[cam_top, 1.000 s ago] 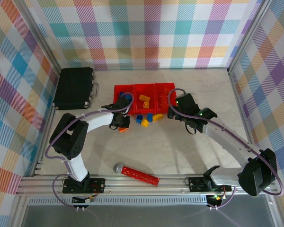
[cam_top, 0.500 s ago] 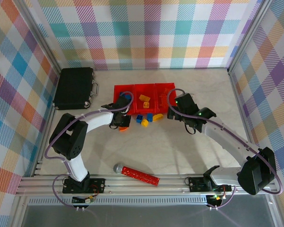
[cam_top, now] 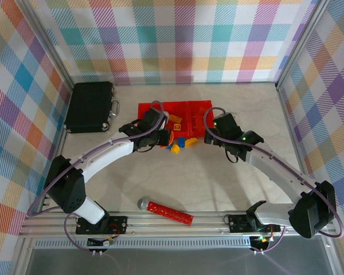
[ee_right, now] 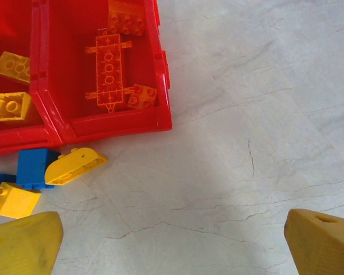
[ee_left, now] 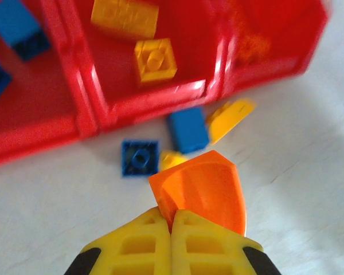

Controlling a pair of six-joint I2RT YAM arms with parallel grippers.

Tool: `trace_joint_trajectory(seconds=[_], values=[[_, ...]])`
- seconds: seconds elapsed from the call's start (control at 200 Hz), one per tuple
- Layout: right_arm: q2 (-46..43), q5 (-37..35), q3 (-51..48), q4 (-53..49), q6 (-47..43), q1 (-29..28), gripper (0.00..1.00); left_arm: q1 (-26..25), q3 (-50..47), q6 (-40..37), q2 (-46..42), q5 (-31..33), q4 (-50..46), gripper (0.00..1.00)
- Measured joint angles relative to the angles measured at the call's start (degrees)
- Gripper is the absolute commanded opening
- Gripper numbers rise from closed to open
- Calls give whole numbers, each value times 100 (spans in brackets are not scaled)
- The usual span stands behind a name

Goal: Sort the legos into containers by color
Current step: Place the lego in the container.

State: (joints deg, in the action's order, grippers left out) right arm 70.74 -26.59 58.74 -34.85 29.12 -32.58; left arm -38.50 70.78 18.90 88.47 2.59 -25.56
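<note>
left gripper (ee_left: 172, 222) pinches a curved orange plastic lego piece (ee_left: 203, 192), with the joined red plastic bins (ee_left: 155, 97) just ahead of it. right gripper (ee_right: 172, 243) gapes wide, orange studded bricks (ee_right: 140, 96) binned ahead-left.

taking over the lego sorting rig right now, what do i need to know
Left hand: shut on the curved orange plastic lego piece, in front of the red plastic three-compartment bin row.
Right hand: open, empty, over the pale marbled table near the right compartment.
Done: blue bricks in the left compartment, yellow bricks in the middle, orange pieces in the right.
Left: bin the held piece, then two loose blue bricks and two loose yellow ones.
</note>
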Motion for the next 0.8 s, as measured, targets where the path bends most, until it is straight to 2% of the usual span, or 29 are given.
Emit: trace_joint_trajectory(seconds=[0.12, 0.35, 0.565, 0.8], values=[[-214, -2, -2, -98, 2, 0, 99, 0, 638, 138, 339, 7, 227, 0], [-870, 55, -323, -293, 214, 0, 99, -90, 2264, 339, 1860, 122, 566, 0], [-1650, 111, -968, -688, 525, 0, 99, -273, 3014, 603, 2900, 256, 782, 0], [-2188, 13, -1012, -999, 562, 2, 99, -343, 3366, 868, 3517, 463, 1248, 0]])
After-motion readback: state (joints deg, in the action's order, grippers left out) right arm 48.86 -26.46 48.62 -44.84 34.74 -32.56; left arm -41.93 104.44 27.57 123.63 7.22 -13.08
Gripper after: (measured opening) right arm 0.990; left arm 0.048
